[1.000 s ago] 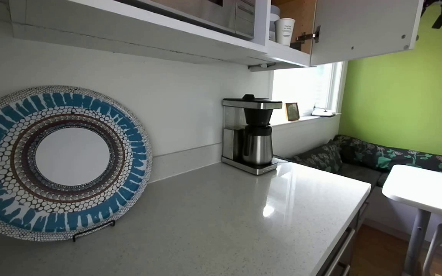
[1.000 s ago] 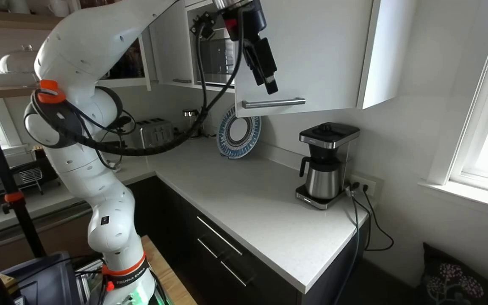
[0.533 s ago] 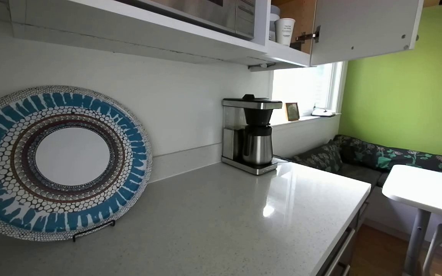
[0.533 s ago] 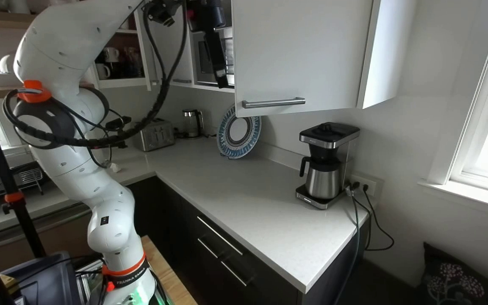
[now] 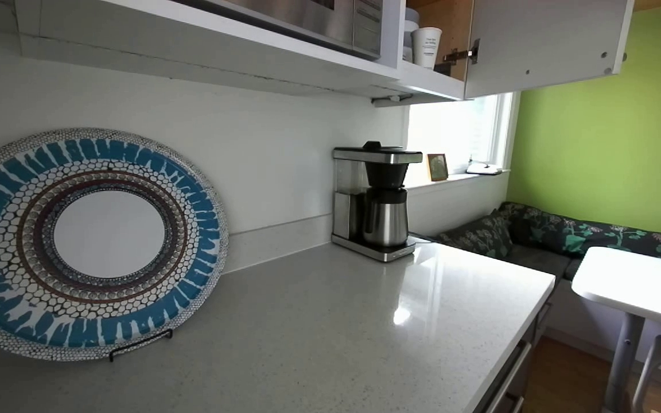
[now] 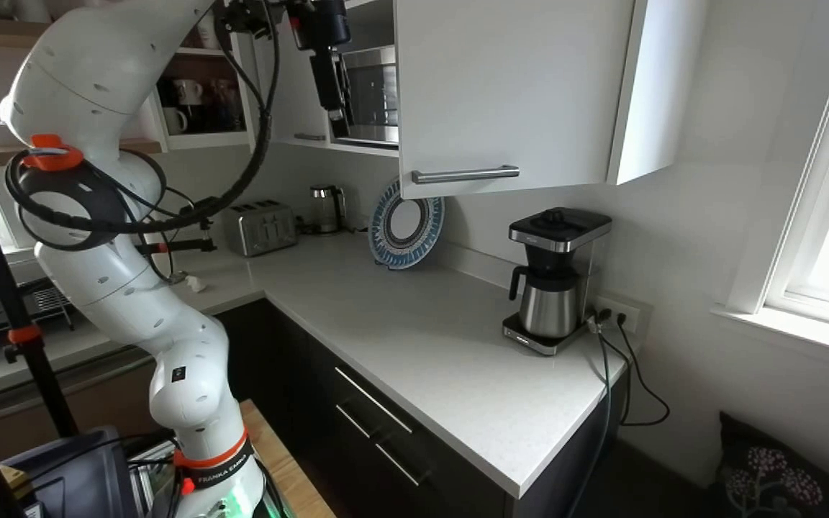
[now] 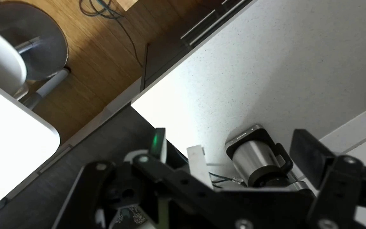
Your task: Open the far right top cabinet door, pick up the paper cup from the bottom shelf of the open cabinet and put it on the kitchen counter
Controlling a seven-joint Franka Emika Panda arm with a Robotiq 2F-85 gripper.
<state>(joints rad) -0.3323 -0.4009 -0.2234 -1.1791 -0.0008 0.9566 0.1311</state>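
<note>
The far right top cabinet door (image 5: 548, 46) stands swung open; its outer face with a bar handle shows in an exterior view (image 6: 515, 93). The white paper cup (image 5: 426, 47) stands upright inside the open cabinet (image 5: 454, 26), near the front of the bottom shelf (image 5: 431, 79), whose white front edge shows. My gripper (image 6: 339, 129) hangs fingers-down left of the door's free edge, in front of the microwave. In the wrist view the gripper (image 7: 230, 131) has its fingers wide apart with nothing held. The kitchen counter (image 5: 319, 321) lies below; it also shows in the wrist view (image 7: 291, 70). The cup is hidden there.
A coffee maker (image 6: 555, 280) stands near the counter's end. A decorated round plate (image 5: 107, 321) leans at the back wall. A microwave (image 6: 371, 93) fills the neighbouring cabinet. A toaster (image 6: 263, 229) stands in the corner. A white table (image 5: 640, 287) is beyond the counter.
My gripper has moved left, from in front of the door's outer face to past its free edge, and out of view in an exterior view. The door and the cup have not moved.
</note>
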